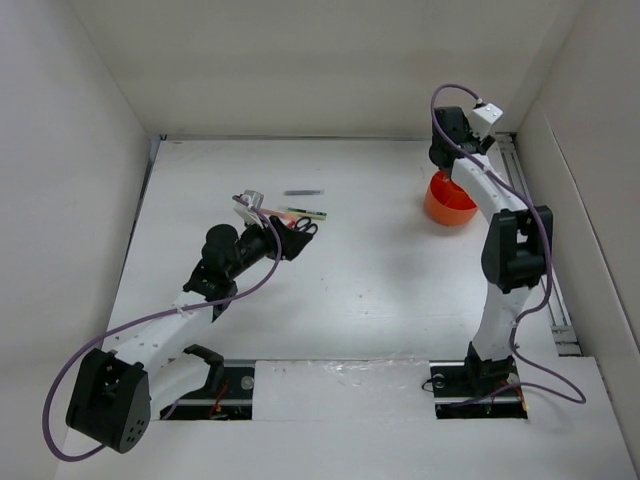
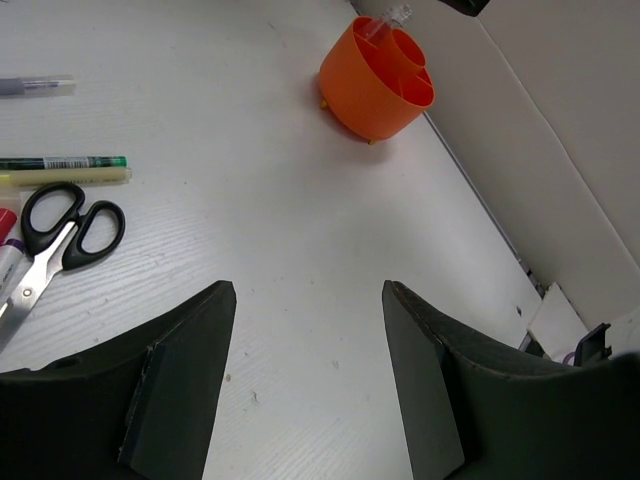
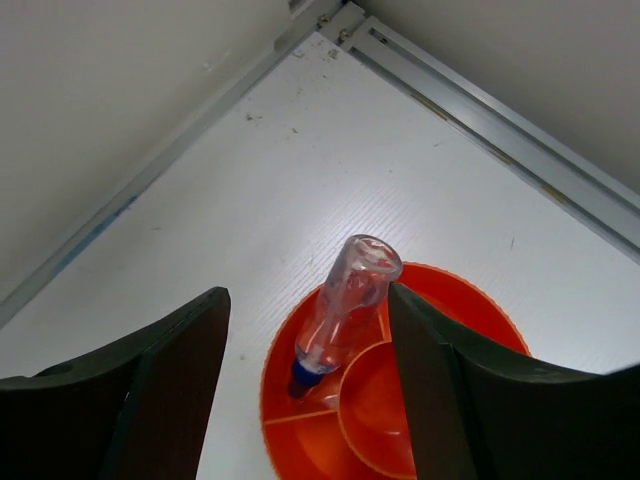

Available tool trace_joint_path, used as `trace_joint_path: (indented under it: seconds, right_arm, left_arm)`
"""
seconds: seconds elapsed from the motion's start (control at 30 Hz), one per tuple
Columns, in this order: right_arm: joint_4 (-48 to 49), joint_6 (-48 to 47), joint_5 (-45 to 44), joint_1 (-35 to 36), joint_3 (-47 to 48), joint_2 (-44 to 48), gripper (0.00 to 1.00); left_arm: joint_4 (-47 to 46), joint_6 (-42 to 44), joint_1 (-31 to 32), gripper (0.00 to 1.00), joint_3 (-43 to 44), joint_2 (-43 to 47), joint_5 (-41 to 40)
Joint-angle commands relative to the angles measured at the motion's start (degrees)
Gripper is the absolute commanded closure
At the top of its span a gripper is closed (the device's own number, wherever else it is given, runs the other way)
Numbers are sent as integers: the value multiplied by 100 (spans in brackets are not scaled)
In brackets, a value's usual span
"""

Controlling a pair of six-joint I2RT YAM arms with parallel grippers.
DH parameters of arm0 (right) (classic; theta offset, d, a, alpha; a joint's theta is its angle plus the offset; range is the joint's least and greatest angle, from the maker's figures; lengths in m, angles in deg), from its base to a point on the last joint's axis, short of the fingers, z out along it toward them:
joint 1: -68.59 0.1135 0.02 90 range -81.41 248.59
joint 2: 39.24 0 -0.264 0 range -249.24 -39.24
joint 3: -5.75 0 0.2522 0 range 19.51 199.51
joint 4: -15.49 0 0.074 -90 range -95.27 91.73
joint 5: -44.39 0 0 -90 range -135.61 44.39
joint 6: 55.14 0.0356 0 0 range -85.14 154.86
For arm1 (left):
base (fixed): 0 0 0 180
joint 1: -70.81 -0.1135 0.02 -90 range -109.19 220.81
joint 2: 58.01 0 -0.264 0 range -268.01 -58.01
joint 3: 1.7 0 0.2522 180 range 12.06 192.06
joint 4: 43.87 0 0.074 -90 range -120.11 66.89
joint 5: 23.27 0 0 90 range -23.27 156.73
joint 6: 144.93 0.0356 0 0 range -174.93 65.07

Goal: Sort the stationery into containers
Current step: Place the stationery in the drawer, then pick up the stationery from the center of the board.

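Note:
The orange organiser (image 1: pixel 450 207) stands at the far right; it also shows in the left wrist view (image 2: pixel 360 95). My right gripper (image 1: pixel 447 170) hangs open just above it (image 3: pixel 470 296). A clear bottle with a blue cap (image 3: pixel 345 310) stands leaning in an outer compartment between the open fingers (image 3: pixel 308 300). My left gripper (image 1: pixel 290 243) is open and empty (image 2: pixel 308 300), low over the table next to the black-handled scissors (image 2: pixel 62 238). A green pen (image 2: pixel 62 162), a yellowish marker (image 2: pixel 65 178) and a grey stick (image 2: pixel 35 86) lie beyond them.
A pink and purple item (image 2: pixel 8 240) lies at the left edge by the scissors. White walls enclose the table on three sides, and a metal rail (image 3: pixel 480 110) runs along the wall behind the organiser. Purple cables hang from both arms.

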Motion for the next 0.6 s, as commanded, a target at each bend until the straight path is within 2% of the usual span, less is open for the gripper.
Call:
trace_joint_path:
  seconds: [0.0,0.1,0.13,0.17,0.2,0.27,0.4,0.57]
  right_arm:
    - [153,121,148,212,131,775,30]
    - [556,174,683,528,-343,1257,46]
    - [705,174,902,625,-492,1363,65]
    - [985,174,1331,852,-633,1460,74]
    - [1101,174,1518,976,-861,1531,88]
    - [1234,174,2017,1248,-942,1593,98]
    - [1304,52,2738,2169,-864,1225,100]
    - [1191,-54,3497,2936,-433,452,100]
  left_arm:
    - [-84,-3,22,43,31,83,-100]
    - [-14,-3,22,45,31,275,-363]
    - [100,-3,22,45,31,276,-608]
    - [170,-3,22,47,31,372,-732]
    - [241,-56,22,49,-22,486,-1003]
    - [294,-108,22,49,-84,601,-1267]
    - [662,-214,22,52,-84,917,-1962]
    - [1242,-398,22,53,-84,1662,-2867]
